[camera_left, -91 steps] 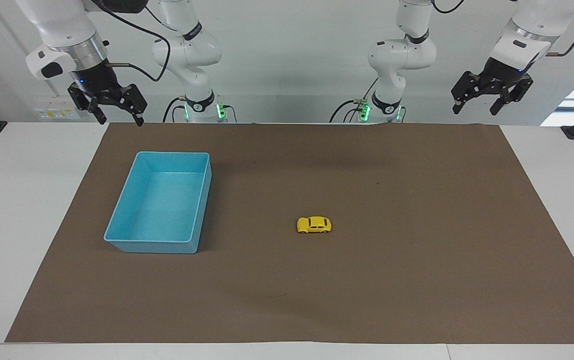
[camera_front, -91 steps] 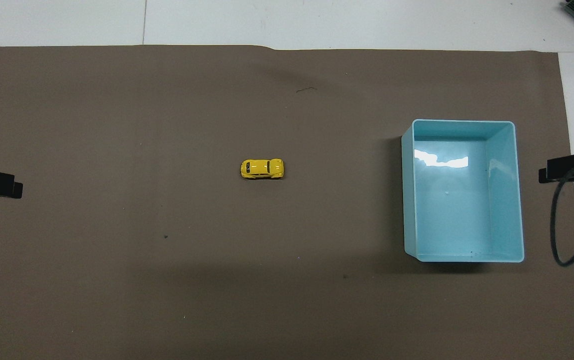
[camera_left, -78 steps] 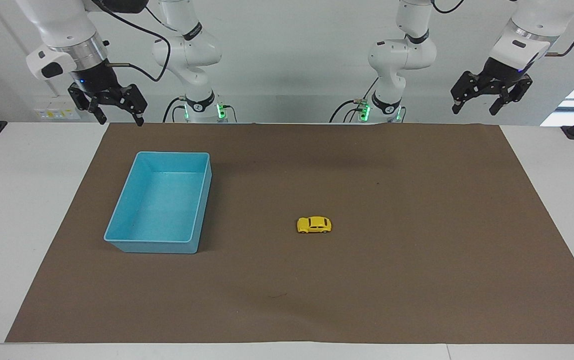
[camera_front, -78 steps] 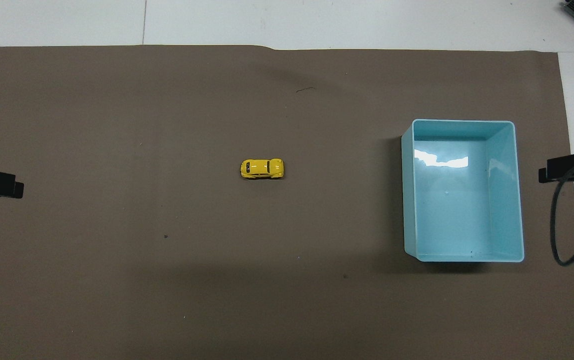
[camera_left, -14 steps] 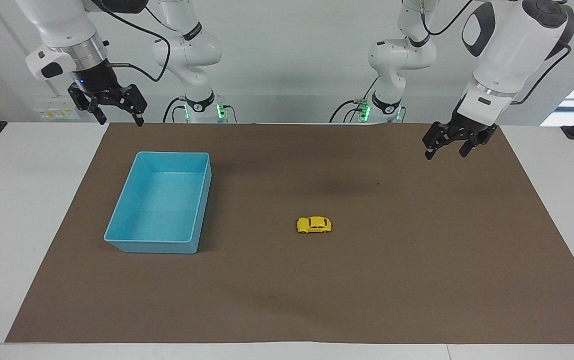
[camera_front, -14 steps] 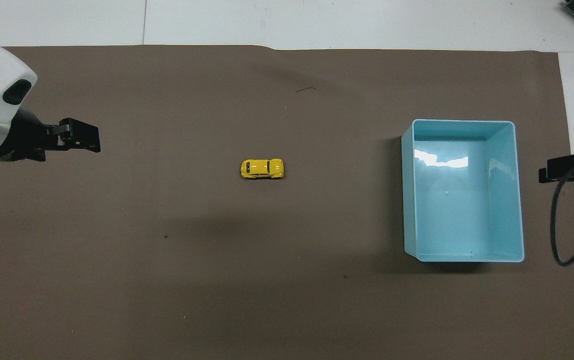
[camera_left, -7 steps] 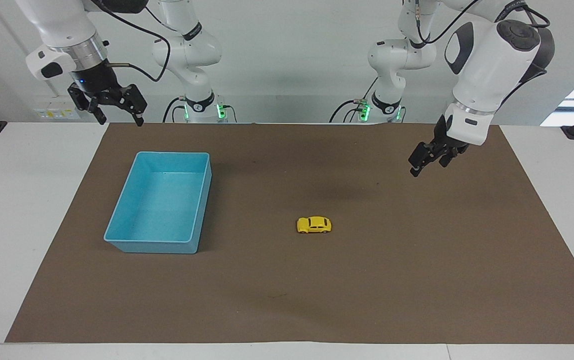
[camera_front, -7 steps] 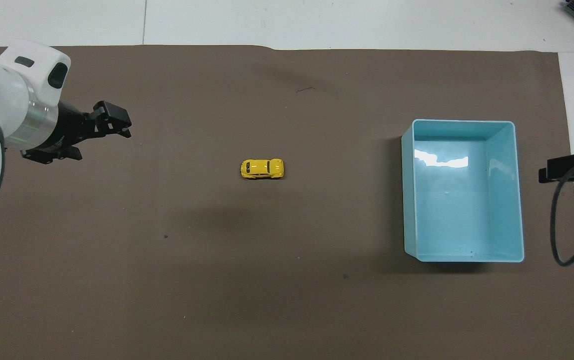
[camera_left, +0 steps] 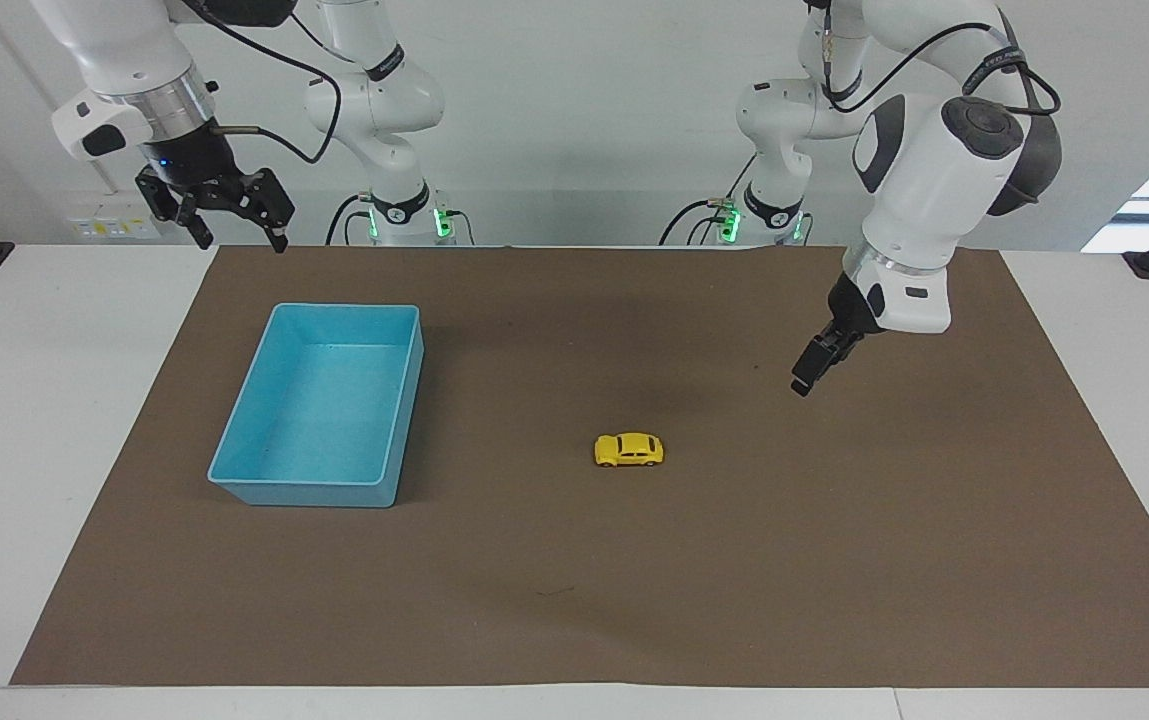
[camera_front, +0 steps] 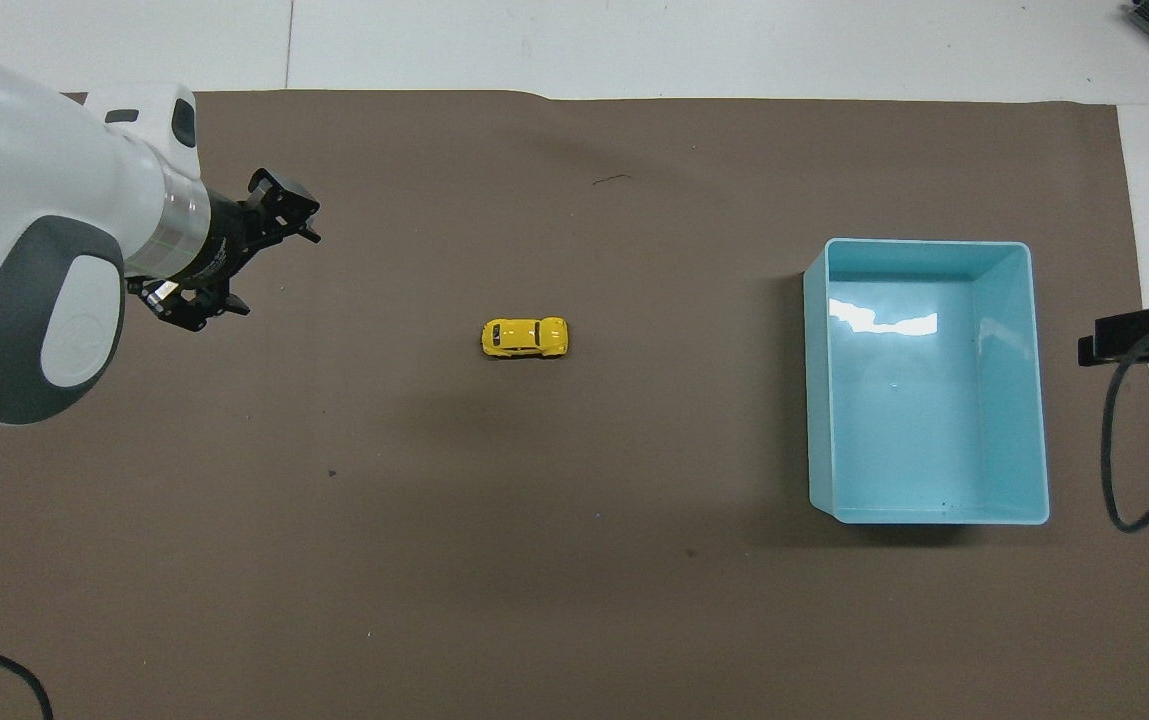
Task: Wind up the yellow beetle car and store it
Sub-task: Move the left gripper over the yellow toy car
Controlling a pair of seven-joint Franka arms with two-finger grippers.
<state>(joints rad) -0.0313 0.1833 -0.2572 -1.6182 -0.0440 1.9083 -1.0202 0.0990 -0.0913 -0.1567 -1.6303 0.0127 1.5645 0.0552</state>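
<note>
Landmark: the yellow beetle car is sitting on its wheels in the middle of the brown mat that is covering the worktop, side-on to the robots and free of any grip.

Left pincer: the left pincer is hanging over the mat toward the left arm's end from the car, well apart from it and tilted down toward it; its fingers are standing apart with nothing between them. I judge it is lining up to take the car for winding.

Right pincer: the right pincer is waiting up in the air over the mat's edge, past the bin from the car, its fingers spread and empty.

Bin: the light-blue bin is lying toward the right arm's end from the car, well apart from it, mouth upward. I judge it is placed there to receive the car.

Bin contents: nothing is lying inside; only its bare floor is showing.

Task so far: the car is looking untouched, with winding and storing not yet done.
</note>
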